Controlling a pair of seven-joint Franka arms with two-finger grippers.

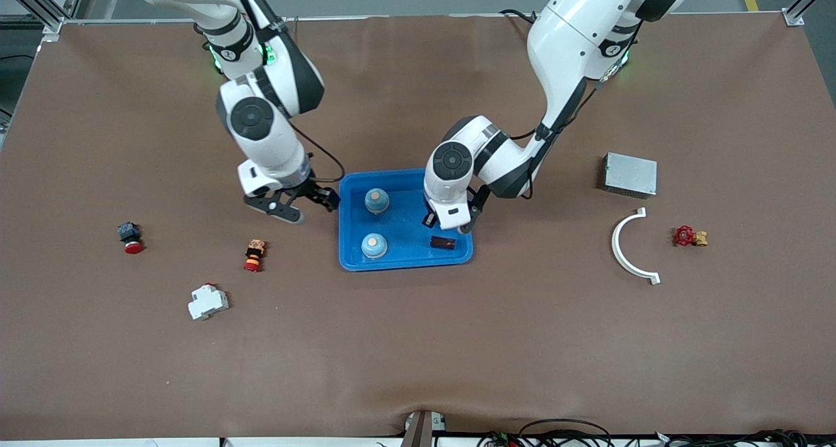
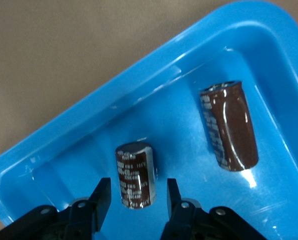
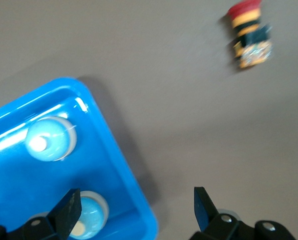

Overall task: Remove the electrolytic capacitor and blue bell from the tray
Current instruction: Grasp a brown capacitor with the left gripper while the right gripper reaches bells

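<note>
Left gripper (image 2: pixel 135 197): we have it down in the tray (image 1: pixel 353 254), at the end toward the left arm. Its fingers (image 2: pixel 100 197) straddle an electrolytic capacitor (image 2: pixel 135 175) lying on its side, with a sliver of blue showing on each side, so we read them as not yet touching it.

Axis: this capacitor lies flat on the tray floor, so its long axis runs roughly across the fingers' closing direction — they meet the curved side wall, not the ends.

Second capacitor (image 2: pixel 229 127): it lies on its side on the tray floor, near the first but apart from it, close to the tray's corner. In the front view it is the dark piece (image 1: pixel 443 242) nearer to the front camera than the left gripper.

Blue bells: two sit in the tray toward the right arm's end — one bell (image 1: pixel 377 200) farther from the front camera, the other bell (image 1: pixel 374 245) nearer.

Right gripper (image 1: pixel 307 202): it hovers over the table just outside the tray's rim, fingers spread wide and empty; this arm is moving.

Nearer arm: we judge the left for the capacitor, the right for the bells.

Next move: as we see it, closing squarely on the lying capacitor, then a straight lift.
</note>
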